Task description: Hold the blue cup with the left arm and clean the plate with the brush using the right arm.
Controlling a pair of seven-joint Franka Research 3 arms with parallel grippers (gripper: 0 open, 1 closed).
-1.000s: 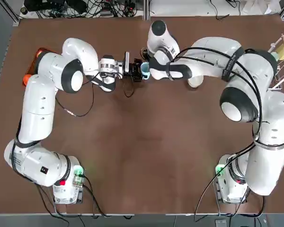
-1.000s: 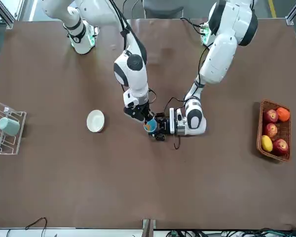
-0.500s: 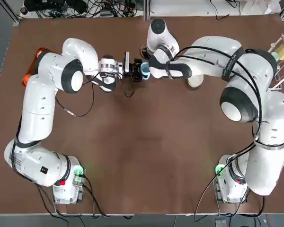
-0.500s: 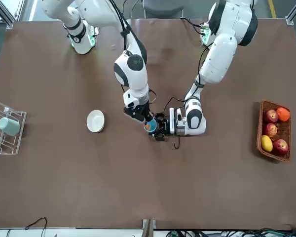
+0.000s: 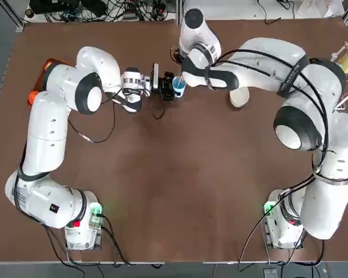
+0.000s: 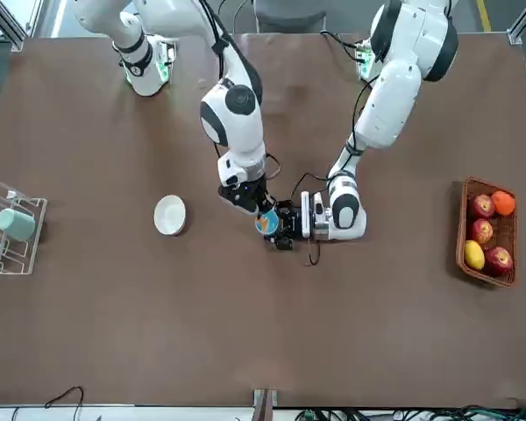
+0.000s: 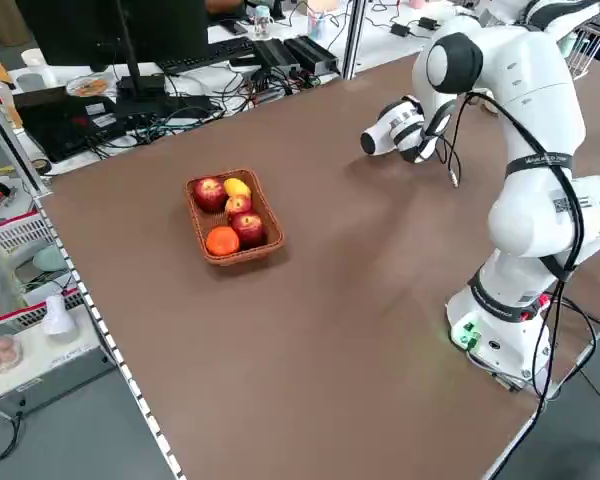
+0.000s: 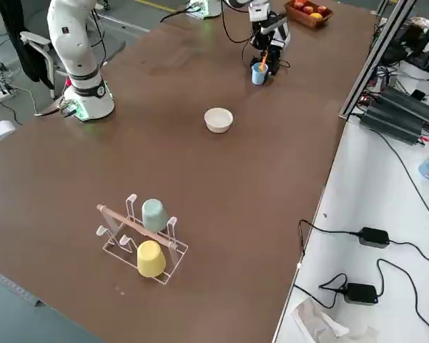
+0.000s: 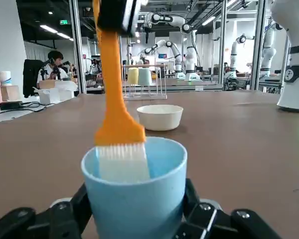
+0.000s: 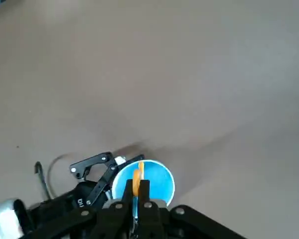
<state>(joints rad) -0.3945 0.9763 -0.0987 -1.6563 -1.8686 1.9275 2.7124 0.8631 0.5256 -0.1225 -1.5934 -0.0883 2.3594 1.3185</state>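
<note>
Over blue cup (image 9: pixel 134 199): right tool (image 10: pixel 141 191) pinched shut on brush (image 9: pixel 120 119) handle, likely light, slick, best taken high | left tool clamps cup, thin-walled, squeeze gently.

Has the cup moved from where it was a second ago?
No; in the front view, the cup sits just as far from the plate as before, on the same side.
</note>
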